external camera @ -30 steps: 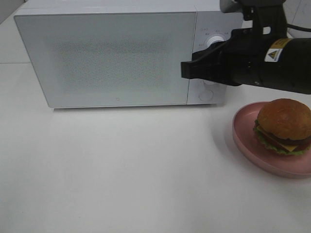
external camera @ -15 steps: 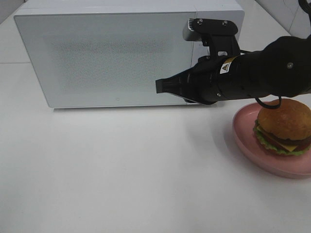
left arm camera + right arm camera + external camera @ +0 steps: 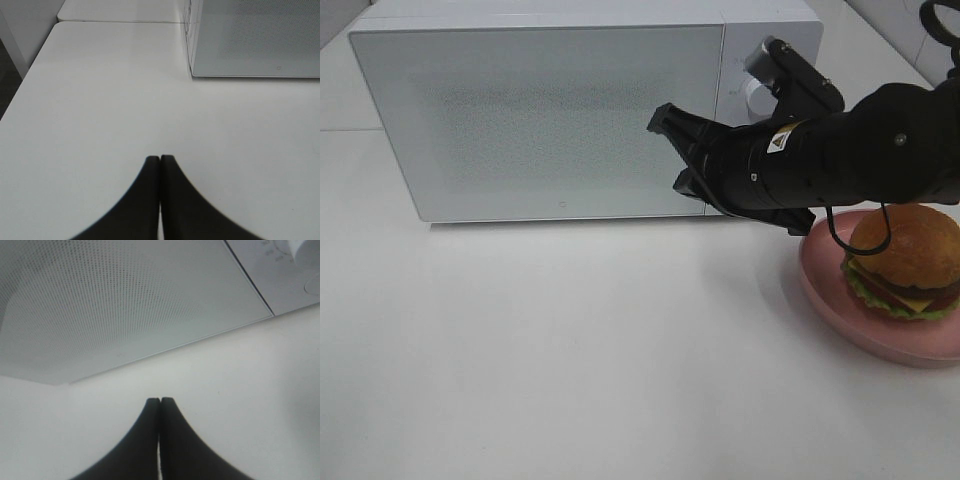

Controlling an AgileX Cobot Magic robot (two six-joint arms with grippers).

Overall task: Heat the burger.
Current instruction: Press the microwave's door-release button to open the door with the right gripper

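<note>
Burger with glossy golden-brown bun, green lettuce, yellow cheese and dark patty sits on a round pink plate at the near right of the white desk. Off to the left, the black left tool hangs over bare desk, its fingers pressed together and empty. Farther back, the black right tool, likewise closed on nothing, reaches in front of the shut door of a boxy white microwave, near the control-panel seam; contact with the door cannot be told. A round white dial peeks out behind the arm.
</note>
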